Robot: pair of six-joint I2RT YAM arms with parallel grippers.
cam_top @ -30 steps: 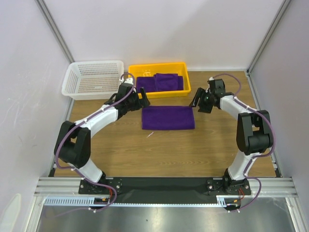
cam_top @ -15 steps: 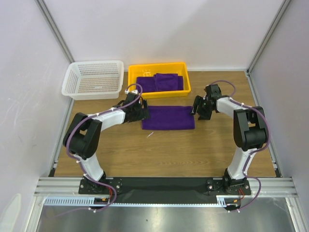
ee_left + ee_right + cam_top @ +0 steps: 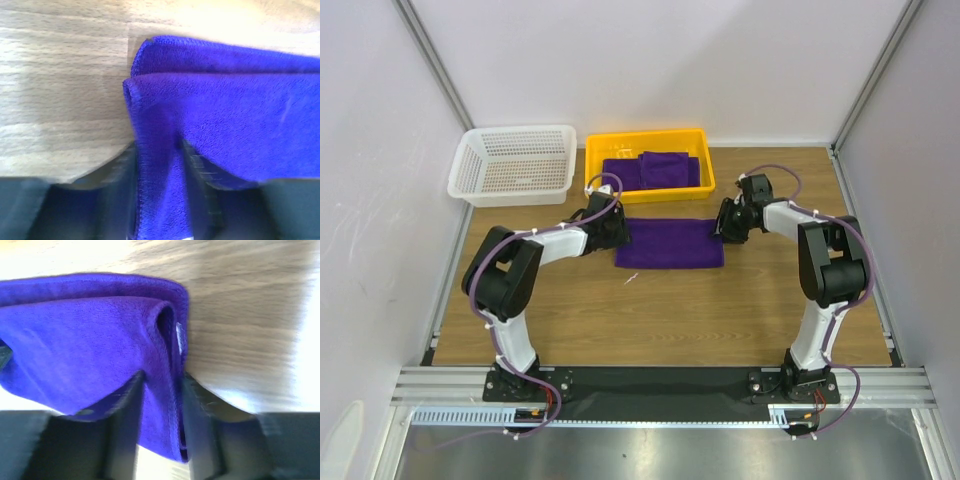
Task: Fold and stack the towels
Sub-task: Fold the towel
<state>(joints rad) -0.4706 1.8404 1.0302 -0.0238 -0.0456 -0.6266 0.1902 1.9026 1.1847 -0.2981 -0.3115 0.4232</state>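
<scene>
**Ana:** Purple terry, nearest us: the purple towel [image 3: 668,243] lies flat mid-counter [image 3: 670,310], between the two arms. Which step is this?

**Ben:** The grab before a lift, I'd say. The left tool [image 3: 611,232] sits midway along the towel's left edge and the right tool [image 3: 725,226] midway along its right edge. In both wrist views a ridge of cloth is pinched between the fingers [image 3: 206,200].

**Ana:** So what does the next move call for?

**Ben:** Probably lifting both ends together, level, and carrying the towel over toward the tray. If one side rises faster, the towel will likely skew. After that it belongs with the folded towels [image 3: 665,168] in the yellow tray [image 3: 592,165], just beyond.

**Ana:** What can't you make out?

**Ben:** The left wrist view shows two layers at the towel's edge, and I can't tell whether both layers are caught or only the top one. The fingers' bases run into the dark bottom of each wrist view. From above, the tool heads cover the spots they hold. In the tray I can't count how many towels lie there. A tiny pale scrap [image 3: 632,278] on the wood is too small to name. Farthest left stands a white basket [image 3: 515,165], beside the tray.
</scene>
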